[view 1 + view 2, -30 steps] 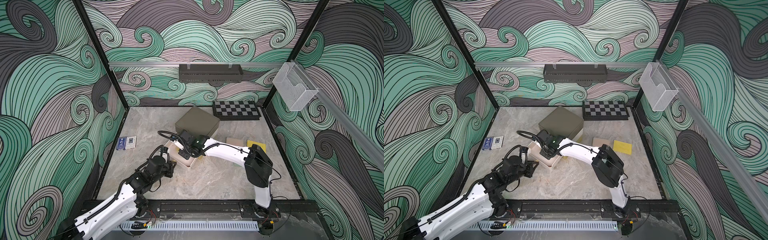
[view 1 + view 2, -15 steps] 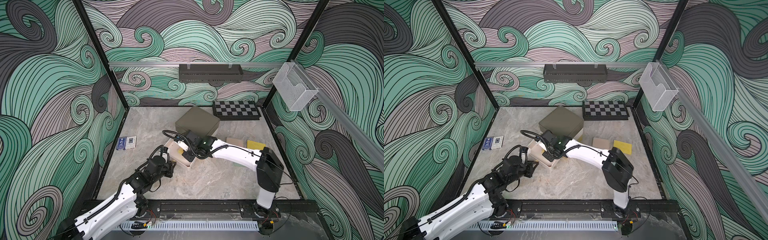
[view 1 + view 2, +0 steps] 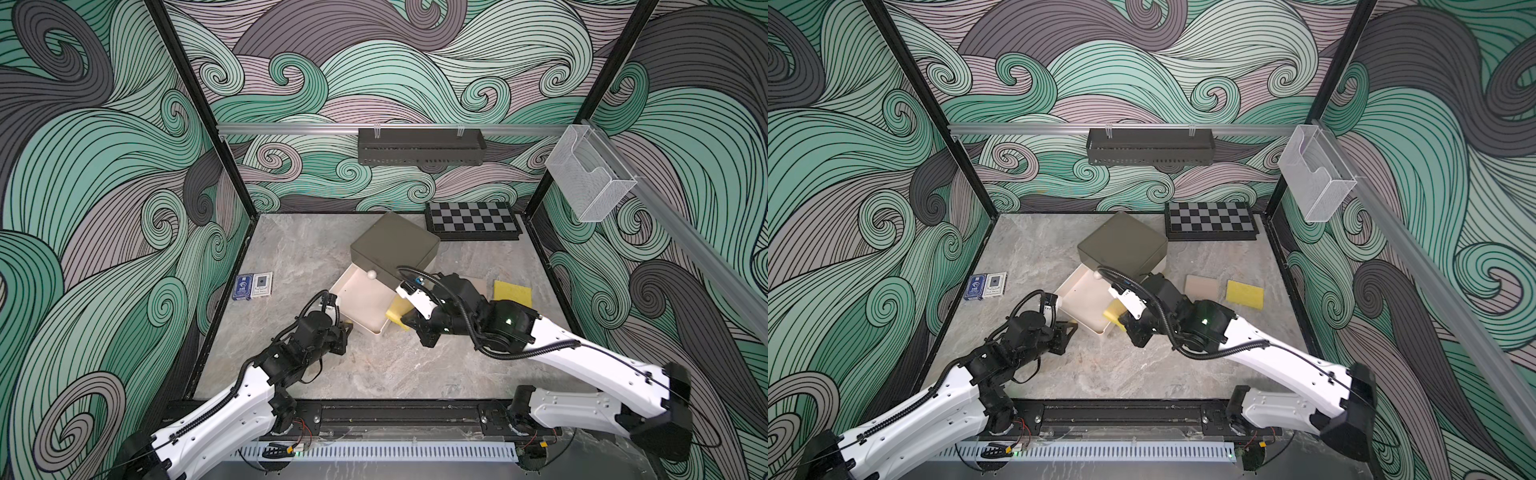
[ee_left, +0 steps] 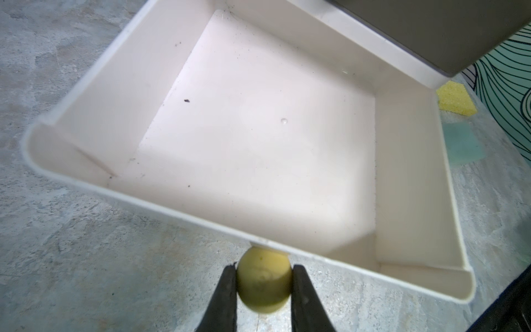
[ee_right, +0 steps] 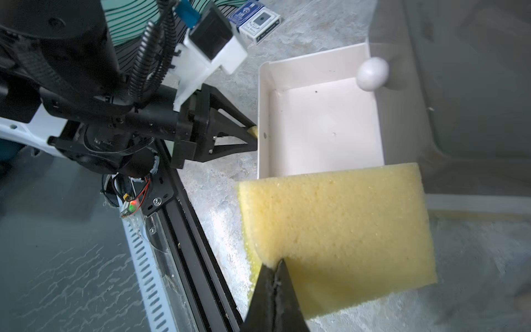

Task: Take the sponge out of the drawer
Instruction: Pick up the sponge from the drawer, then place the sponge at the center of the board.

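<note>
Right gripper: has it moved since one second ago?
Yes. The right gripper has pulled out of the white drawer, toward the front right, holding the sponge just outside it.

A chessboard (image 3: 471, 218) lies upper right of centre, two card packs (image 3: 252, 286) sit at left, and a black rack (image 3: 420, 146) hangs above.

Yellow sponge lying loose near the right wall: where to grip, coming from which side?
Probably from above: the loose sponge lies flat on the table, so only its top and thin edges are reachable. Pinch across the shorter span, near edge to far edge; the tan pad lies close beside one short end, apart but crowding a jaw there.
</note>
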`<state>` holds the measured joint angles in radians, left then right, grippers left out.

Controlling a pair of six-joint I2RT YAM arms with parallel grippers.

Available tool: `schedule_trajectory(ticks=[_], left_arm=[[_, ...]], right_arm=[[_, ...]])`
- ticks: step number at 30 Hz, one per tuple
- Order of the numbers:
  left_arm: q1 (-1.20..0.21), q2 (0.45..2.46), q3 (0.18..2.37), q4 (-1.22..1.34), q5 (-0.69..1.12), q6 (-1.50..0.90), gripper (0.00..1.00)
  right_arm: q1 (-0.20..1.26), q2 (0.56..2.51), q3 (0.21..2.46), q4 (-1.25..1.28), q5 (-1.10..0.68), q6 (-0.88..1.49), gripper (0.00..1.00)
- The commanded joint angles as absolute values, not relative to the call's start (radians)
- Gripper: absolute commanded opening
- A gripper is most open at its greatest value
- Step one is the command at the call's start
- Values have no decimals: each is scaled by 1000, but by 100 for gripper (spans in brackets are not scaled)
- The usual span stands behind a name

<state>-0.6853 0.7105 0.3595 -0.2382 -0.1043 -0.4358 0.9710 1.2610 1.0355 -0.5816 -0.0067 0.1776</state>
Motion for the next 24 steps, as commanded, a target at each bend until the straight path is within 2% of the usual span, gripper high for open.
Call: schedule_trajectory(ticks=[1,7,15,19,24], left_arm=[[-686,714,381,-190,-117,-427,13],[-686,719,389,-195,-101,-418,14],[-687,669,390,-234,-120,-418,14],[-687,639,372,-225,-132,-419,14],[-687,632,353,-194,-135,-419,14]], right_arm=[[889,1238,965,-603,46,292,0],[650,1392,857,-584,-65,374,0],[554,1719,951,-538,-152,357,0],[507,1767,934,-522,-161,373,0],[449,1697,849,-520,-111,425,0]])
